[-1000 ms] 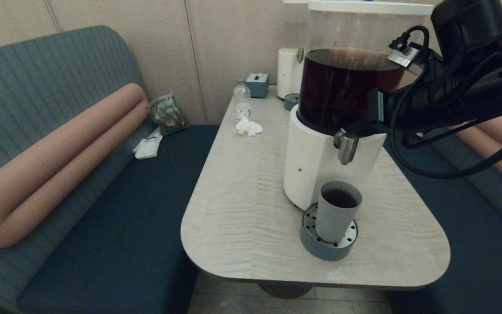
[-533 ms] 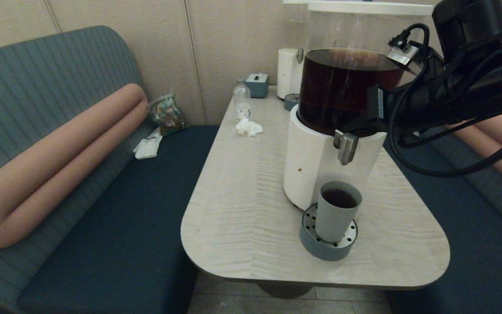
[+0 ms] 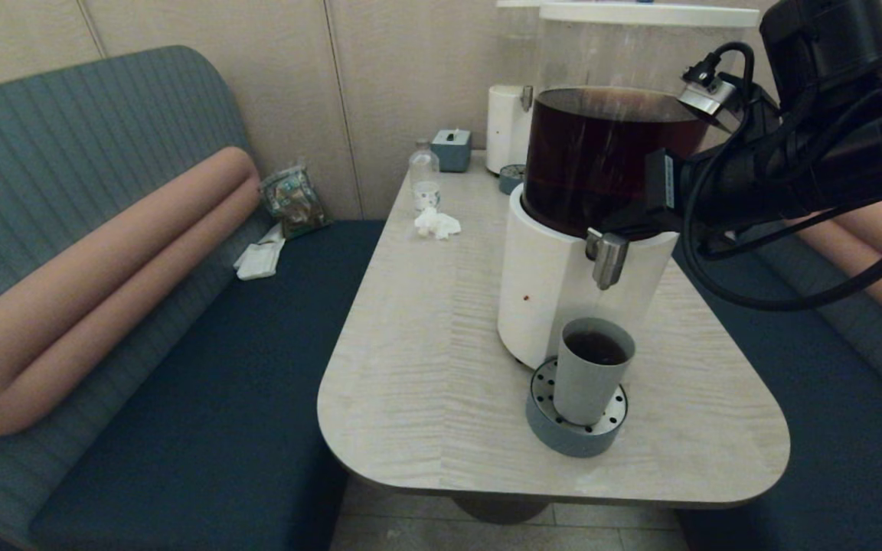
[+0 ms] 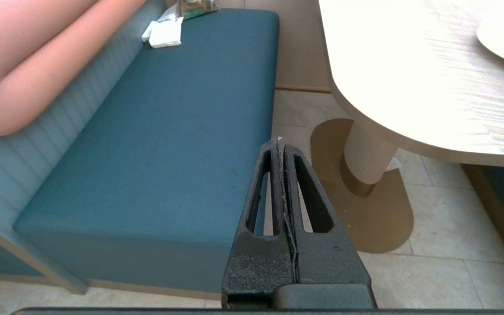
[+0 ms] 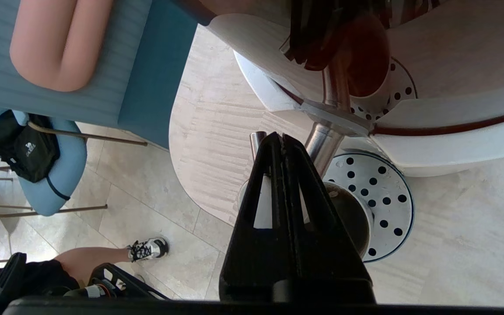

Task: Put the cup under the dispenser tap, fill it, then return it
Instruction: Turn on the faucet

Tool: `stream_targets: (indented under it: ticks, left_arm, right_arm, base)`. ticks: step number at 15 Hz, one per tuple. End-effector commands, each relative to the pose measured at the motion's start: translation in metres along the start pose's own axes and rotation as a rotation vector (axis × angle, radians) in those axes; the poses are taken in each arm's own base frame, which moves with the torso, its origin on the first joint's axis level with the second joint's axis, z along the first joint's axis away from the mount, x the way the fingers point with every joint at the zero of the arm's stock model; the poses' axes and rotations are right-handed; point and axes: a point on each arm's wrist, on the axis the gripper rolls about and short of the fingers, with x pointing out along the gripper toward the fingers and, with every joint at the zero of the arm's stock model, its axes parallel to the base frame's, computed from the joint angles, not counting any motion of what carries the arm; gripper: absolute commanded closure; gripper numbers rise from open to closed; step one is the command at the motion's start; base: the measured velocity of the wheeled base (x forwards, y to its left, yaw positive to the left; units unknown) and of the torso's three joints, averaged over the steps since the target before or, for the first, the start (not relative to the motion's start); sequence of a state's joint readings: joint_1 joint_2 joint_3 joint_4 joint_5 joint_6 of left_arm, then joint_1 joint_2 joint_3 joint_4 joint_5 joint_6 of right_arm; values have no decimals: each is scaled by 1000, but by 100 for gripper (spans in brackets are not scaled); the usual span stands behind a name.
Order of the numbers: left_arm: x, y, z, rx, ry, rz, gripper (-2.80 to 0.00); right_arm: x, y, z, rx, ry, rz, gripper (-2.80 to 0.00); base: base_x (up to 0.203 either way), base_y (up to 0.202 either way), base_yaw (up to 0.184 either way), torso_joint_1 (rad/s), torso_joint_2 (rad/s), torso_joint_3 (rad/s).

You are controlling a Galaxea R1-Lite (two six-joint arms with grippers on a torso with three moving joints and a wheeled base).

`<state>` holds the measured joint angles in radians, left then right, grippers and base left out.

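The grey-blue cup [image 3: 592,371] stands upright on the round perforated drip tray [image 3: 575,440], directly under the steel dispenser tap [image 3: 606,260], and holds dark liquid. No stream falls from the tap. My right gripper [image 3: 613,228] is shut and empty, its tips at the top of the tap. In the right wrist view the shut gripper [image 5: 281,138] lies beside the tap [image 5: 322,146], with the cup [image 5: 350,214] below. My left gripper [image 4: 280,144] is held shut and empty above table height beside the bench.
The big white dispenser [image 3: 556,291] with its brown tank fills the table's right side. At the back are a slimmer white dispenser [image 3: 507,126], a bottle [image 3: 425,177], a tissue box [image 3: 452,148] and a crumpled tissue [image 3: 436,223]. A person's shoe [image 5: 147,249] is on the floor.
The right arm has shifted only very slightly near the tap. The cup, tray and dispenser have not moved.
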<state>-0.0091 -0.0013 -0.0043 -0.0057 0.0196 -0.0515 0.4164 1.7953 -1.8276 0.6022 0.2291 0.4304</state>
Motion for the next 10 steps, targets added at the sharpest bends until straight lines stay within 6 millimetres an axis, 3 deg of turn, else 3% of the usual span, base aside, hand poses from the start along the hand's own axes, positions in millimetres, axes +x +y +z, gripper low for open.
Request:
stream_targets:
  ticks: [1,10]
  left_arm:
    - [0,0,0,-1,1,0,0]
    - [0,0,0,-1,1,0,0]
  right_arm:
    - [-3,-1,2,2,-18,-6,0]
    - [-29,-10,5,18,-102,-97,0]
  base:
    - [0,0,0,0,0,0]
    - [0,0,0,0,0,0]
